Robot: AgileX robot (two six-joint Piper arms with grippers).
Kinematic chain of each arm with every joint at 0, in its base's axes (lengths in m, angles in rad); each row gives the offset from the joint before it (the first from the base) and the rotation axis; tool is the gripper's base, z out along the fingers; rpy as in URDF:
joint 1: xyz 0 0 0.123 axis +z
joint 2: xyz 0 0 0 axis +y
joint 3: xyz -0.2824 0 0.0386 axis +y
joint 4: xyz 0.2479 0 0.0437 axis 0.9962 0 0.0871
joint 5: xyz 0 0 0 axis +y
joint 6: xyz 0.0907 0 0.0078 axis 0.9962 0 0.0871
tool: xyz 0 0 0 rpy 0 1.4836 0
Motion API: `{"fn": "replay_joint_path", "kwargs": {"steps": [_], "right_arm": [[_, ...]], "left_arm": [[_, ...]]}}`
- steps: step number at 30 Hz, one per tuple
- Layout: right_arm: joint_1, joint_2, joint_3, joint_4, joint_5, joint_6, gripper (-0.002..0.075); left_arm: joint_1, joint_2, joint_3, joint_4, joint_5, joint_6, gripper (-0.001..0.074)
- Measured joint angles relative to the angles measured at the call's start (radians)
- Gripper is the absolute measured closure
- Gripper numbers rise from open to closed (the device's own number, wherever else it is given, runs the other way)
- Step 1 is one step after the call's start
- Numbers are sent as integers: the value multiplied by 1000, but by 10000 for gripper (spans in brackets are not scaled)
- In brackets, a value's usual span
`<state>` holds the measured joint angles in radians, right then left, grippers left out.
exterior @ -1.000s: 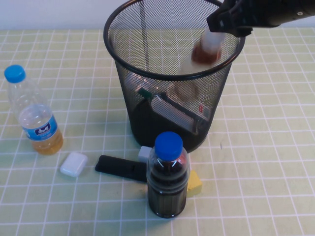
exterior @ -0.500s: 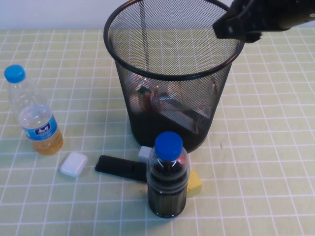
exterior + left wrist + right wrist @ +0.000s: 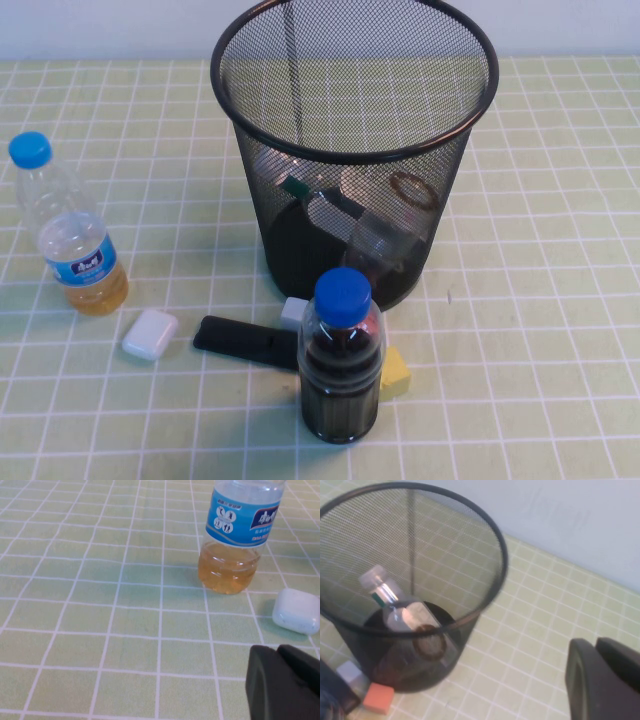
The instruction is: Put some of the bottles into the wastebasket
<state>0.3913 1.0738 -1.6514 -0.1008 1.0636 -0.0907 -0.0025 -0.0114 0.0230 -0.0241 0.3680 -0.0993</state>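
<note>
Desk (image 3: 560,300), green grid cloth. Dark-liquid bottle (image 3: 341,360) stands just in front of the wastebasket (image 3: 352,150); black remote (image 3: 245,342), white case (image 3: 150,333), yellowish-liquid bottle (image 3: 70,235) to its left. Both clear bottles (image 3: 345,225) lie inside, at the bottom. Right pincer (image 3: 605,680), over the bin a second ago, now sits above and beside it; left pincer (image 3: 282,682) hovers near the yellowish-liquid bottle. Both pincers' opening: none, fully shut.

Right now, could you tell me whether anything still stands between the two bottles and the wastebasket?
Nothing does: both bottles already lie inside the wastebasket. The right gripper is above and beside it; the left gripper is low by the yellowish-liquid bottle.
</note>
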Motion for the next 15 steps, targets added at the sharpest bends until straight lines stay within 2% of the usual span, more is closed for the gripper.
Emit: {"fn": "replay_joint_path", "kwargs": {"steps": [3, 10, 15], "right_arm": [[0, -94, 71, 2, -9, 8, 732], [0, -356, 389, 0, -142, 59, 732], [0, -498, 561, -3, -111, 75, 732]], "left_arm": [[0, 0, 0, 0, 0, 0, 741], [0, 0, 0, 0, 0, 0, 741], [0, 0, 0, 0, 0, 0, 741]]}}
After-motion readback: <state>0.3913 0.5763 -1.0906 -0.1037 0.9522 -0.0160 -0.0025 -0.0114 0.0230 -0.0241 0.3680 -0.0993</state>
